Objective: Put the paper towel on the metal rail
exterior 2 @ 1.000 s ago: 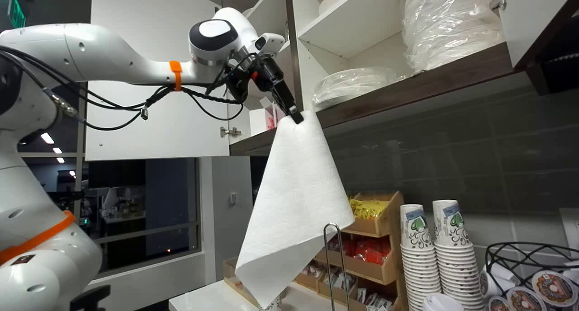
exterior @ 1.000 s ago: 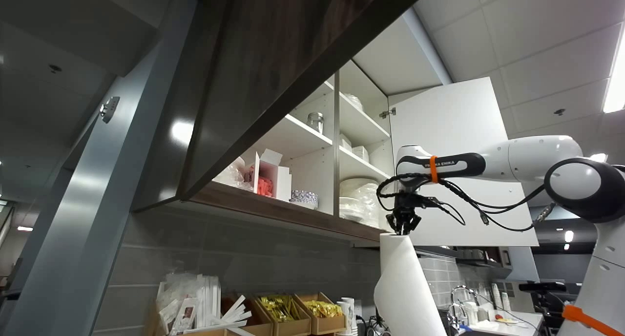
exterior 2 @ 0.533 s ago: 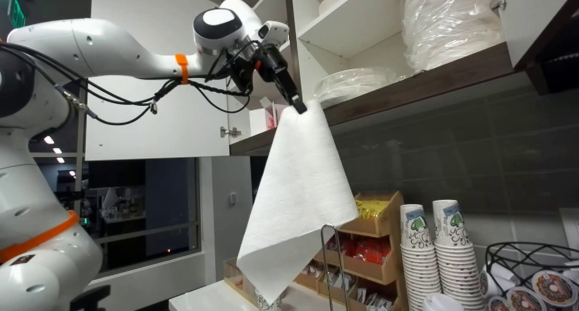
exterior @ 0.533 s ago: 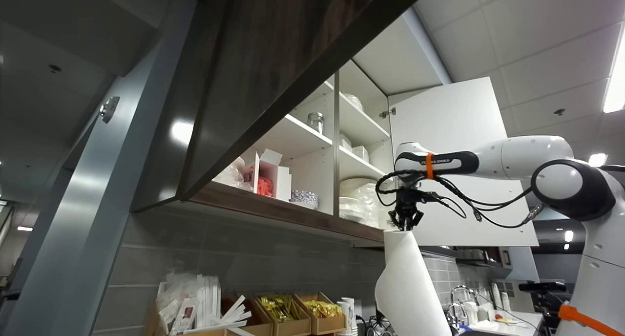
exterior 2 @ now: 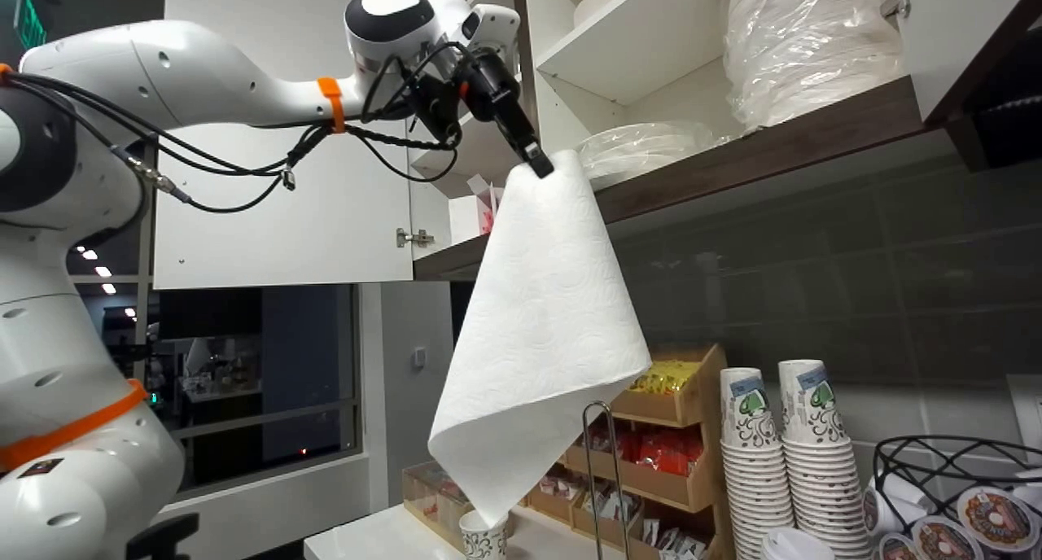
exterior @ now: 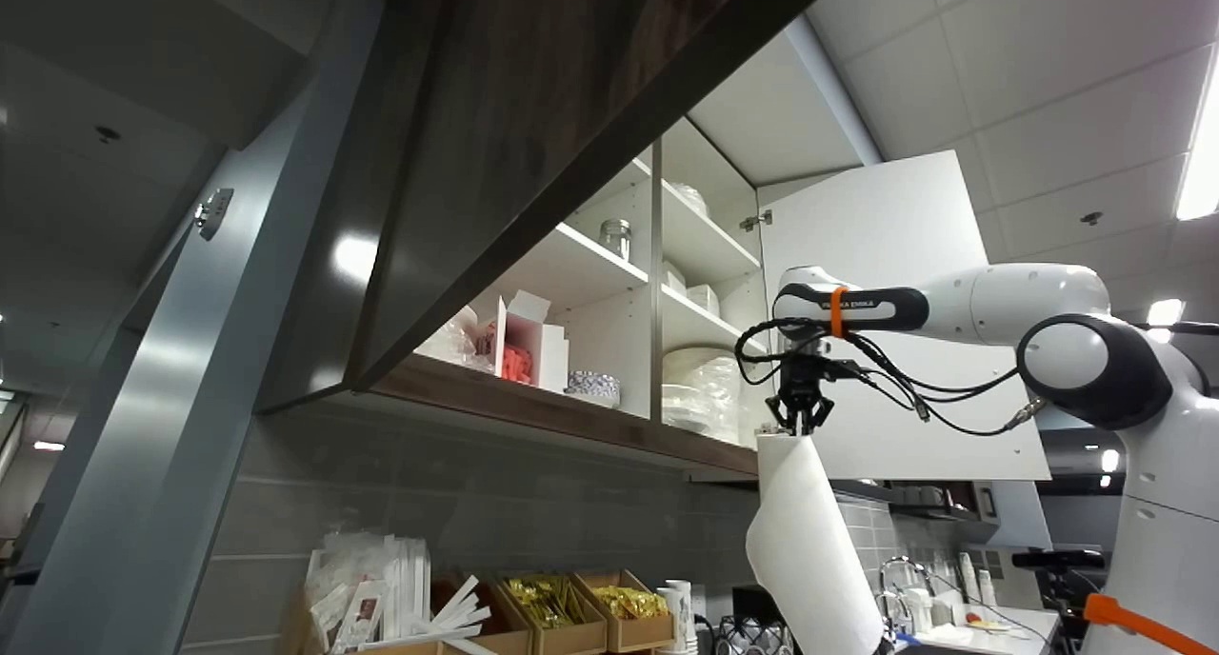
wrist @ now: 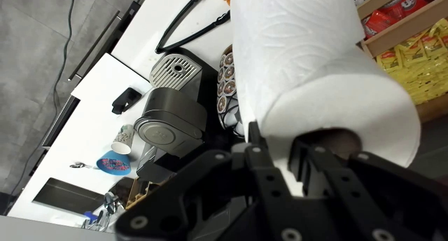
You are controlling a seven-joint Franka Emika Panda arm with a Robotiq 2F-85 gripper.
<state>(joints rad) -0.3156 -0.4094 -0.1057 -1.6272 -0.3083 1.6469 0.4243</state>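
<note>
Arm (exterior 2: 207,76): upper left of an exterior view, raised, likely for clearance.
Claw (exterior 2: 538,162): upper middle, part-closed, pinching the wall of the paper towel roll (exterior 2: 544,291); wrist view has one finger (wrist: 259,158) outside, one in the core (wrist: 344,143).
Paper towel roll: mid-frame, held by its top end, presumably so the lower end slides on; loose sheet (exterior 2: 505,448) may foul.
Metal rail (exterior 2: 597,404): lower middle, upright loop, no roll on it.

Orange straps (exterior 2: 331,104) are ringing the white, rounded arm (exterior 2: 195,72), black cables (exterior 2: 305,142) are looping alongside, and pale screws (wrist: 139,222) are dotting the black gripper (wrist: 276,133).
</note>
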